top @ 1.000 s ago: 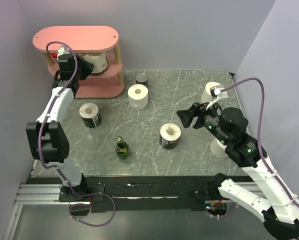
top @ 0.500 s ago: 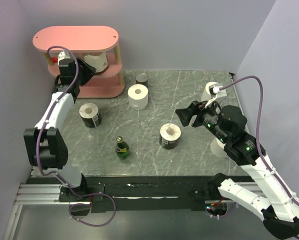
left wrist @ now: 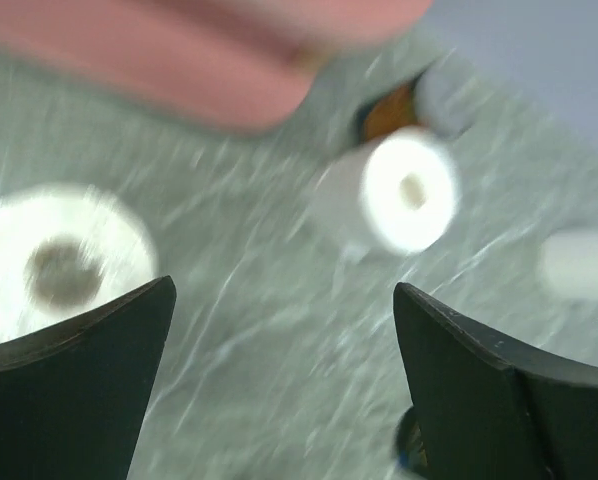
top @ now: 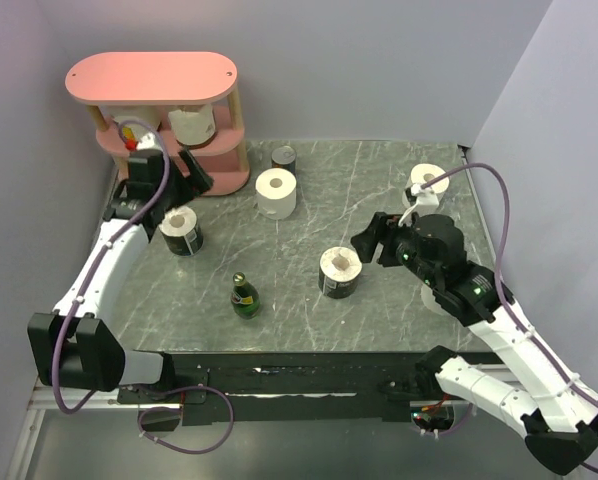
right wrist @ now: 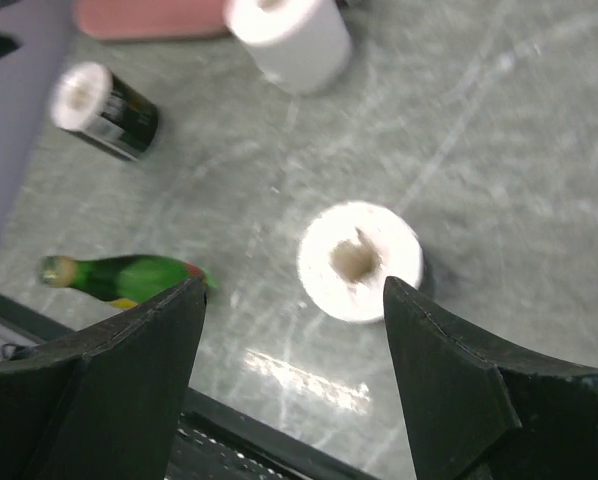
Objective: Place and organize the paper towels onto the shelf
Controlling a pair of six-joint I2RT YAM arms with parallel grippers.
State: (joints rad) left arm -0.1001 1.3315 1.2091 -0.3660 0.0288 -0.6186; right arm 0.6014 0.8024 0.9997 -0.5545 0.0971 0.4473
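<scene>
The pink shelf [top: 151, 77] stands in the far left corner of the table [top: 379, 180], and a cream roll [top: 192, 125] sits upright on its middle board, near the right-hand end. The left gripper [top: 192, 172] hangs just in front of the shelf's lower boards, its fingers [left wrist: 79, 390] spread wide with nothing between them; its wrist view shows rolls standing on the table. Near the left edge, just below that gripper, a dark-wrapped roll [top: 180, 230] stands on end. A plain white roll [top: 276, 192] stands towards the far edge, beside the shelf's right end, with a small tin can [top: 284, 158] just behind it. The right gripper [top: 371, 232] hovers over the middle of the table, its fingers [right wrist: 459, 390] parted and gripping nothing; a second dark-wrapped roll [right wrist: 359, 260] stands upright below it, with its hollow core facing up, apart from both fingertips. A green bottle [top: 244, 297] stands near the table's near edge, between the two dark-wrapped rolls. Another white roll [top: 429, 182] stands by the right edge, towards the far corner.
</scene>
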